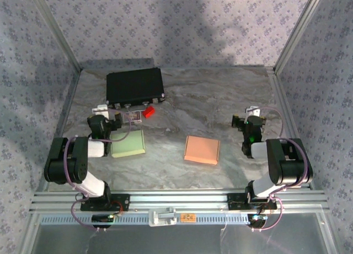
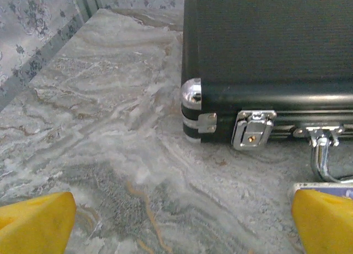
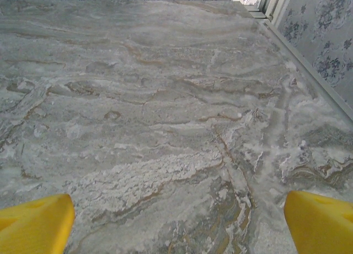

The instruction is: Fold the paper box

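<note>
You have two square sheets lying flat, well apart: the pale green paper box (image 1: 128,142), and the orange paper box (image 1: 202,150) at its 3 o'clock.

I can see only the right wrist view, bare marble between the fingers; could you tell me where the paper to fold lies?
Observer: An orange flat paper lies left of the right hand, closer to the near edge.
Operator: Thank you. Is there other paper?
Observer: Yes, a pale green sheet lies just on the near side of the left hand.
Operator: What faces that hand?
Observer: A closed black case, latches toward it; the hand is open and empty.
</note>
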`<state>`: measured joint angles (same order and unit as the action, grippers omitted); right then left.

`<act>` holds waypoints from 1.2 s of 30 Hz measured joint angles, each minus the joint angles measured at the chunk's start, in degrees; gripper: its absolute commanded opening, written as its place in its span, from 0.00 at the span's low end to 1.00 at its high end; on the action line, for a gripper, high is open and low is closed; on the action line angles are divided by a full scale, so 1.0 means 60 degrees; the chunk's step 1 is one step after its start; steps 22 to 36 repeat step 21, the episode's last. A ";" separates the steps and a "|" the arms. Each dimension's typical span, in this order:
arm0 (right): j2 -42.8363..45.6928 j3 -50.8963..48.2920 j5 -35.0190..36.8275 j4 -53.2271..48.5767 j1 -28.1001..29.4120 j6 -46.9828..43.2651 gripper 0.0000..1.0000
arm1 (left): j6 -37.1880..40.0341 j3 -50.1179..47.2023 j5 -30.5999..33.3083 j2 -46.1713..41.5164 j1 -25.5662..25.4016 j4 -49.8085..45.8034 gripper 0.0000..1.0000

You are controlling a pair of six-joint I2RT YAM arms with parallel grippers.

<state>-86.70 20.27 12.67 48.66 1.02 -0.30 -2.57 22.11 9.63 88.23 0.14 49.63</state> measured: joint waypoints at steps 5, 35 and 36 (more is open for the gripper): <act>0.0000 0.0051 -0.0007 -0.0073 -0.0109 0.0004 0.99 | -0.0004 0.0007 -0.0011 0.0004 -0.0004 -0.0251 1.00; 0.0000 0.0051 -0.0033 -0.0080 -0.0127 0.0004 0.99 | -0.0004 0.0007 -0.0011 0.0000 -0.0004 -0.0317 1.00; 0.0000 0.0051 -0.0033 -0.0080 -0.0127 0.0004 0.99 | -0.0004 0.0007 -0.0011 0.0000 -0.0004 -0.0317 1.00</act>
